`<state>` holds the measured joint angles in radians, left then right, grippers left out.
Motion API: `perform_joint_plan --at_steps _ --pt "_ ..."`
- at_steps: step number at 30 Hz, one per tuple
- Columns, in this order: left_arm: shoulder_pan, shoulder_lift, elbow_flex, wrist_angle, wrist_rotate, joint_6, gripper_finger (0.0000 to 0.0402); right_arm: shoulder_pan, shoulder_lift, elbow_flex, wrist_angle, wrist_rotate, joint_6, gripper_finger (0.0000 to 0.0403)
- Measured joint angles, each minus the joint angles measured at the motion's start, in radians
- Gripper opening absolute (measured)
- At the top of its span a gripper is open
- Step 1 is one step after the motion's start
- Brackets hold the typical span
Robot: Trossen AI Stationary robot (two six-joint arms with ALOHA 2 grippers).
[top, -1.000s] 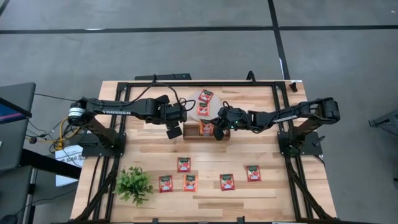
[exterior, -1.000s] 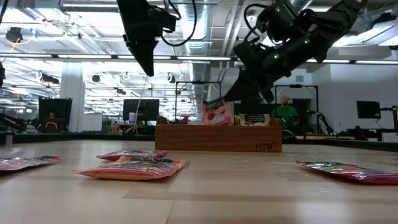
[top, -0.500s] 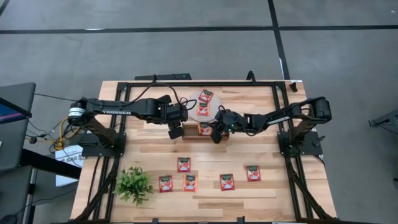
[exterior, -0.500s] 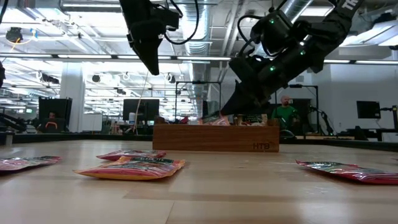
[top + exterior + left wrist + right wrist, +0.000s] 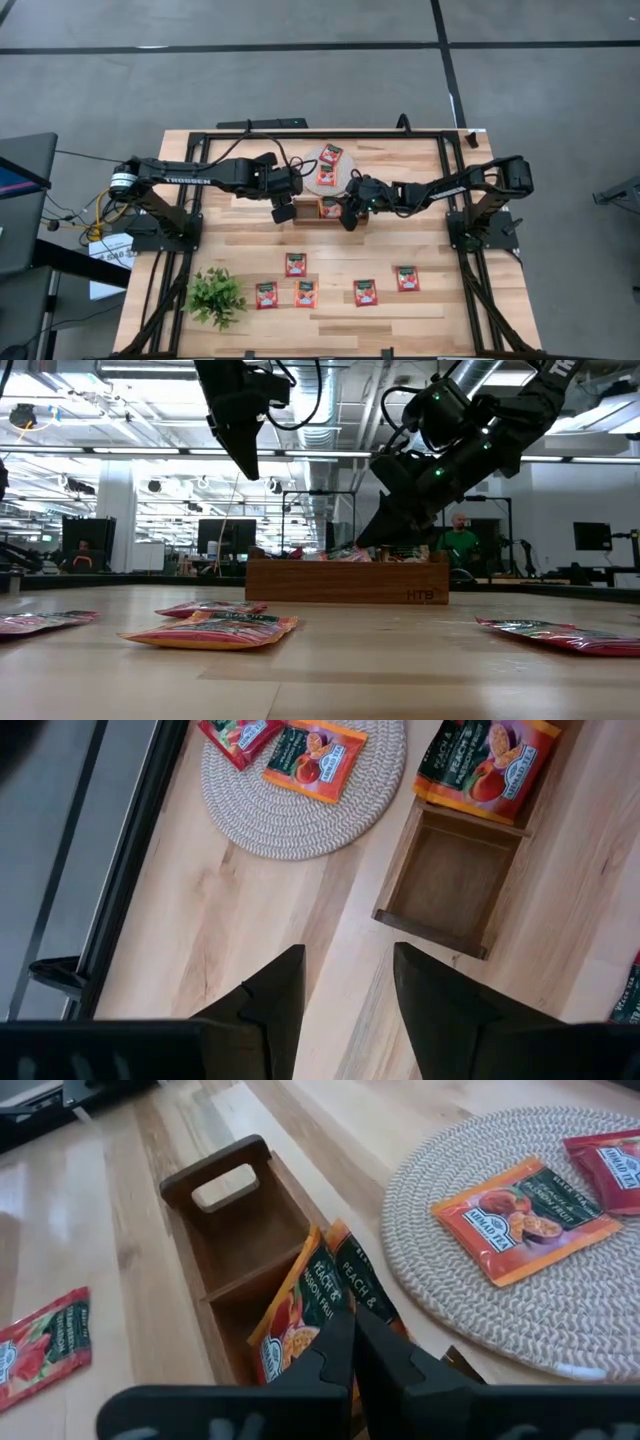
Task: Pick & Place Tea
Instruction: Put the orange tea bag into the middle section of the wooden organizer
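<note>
The right hand (image 5: 345, 1342) sits low over the wooden tray (image 5: 225, 1215), fingers nearly together around an orange tea sachet (image 5: 300, 1305) standing in its middle compartment, likely to seat it upright. The left hand (image 5: 347, 982) hovers half-open beside the tray.

Tray's (image 5: 215, 1230) far compartment behind right claw (image 5: 345, 1345).
</note>
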<state>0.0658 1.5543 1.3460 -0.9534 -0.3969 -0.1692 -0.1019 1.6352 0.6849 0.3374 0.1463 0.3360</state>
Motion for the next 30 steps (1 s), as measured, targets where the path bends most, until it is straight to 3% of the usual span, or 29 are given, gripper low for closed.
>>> perform_joint_plan --at_steps 8,20,30 --pt "0.0 0.0 0.0 0.019 0.0 0.019 0.0147 -0.007 -0.001 0.0 0.0 -0.093 -0.023 0.0" --pt "0.0 0.0 0.0 0.033 0.0 0.025 0.0147 -0.014 -0.001 0.001 -0.054 -0.119 -0.031 0.0002" --pt "0.0 0.0 0.0 0.037 0.001 0.027 0.0147 -0.025 -0.001 0.041 -0.103 -0.125 -0.048 0.0081"
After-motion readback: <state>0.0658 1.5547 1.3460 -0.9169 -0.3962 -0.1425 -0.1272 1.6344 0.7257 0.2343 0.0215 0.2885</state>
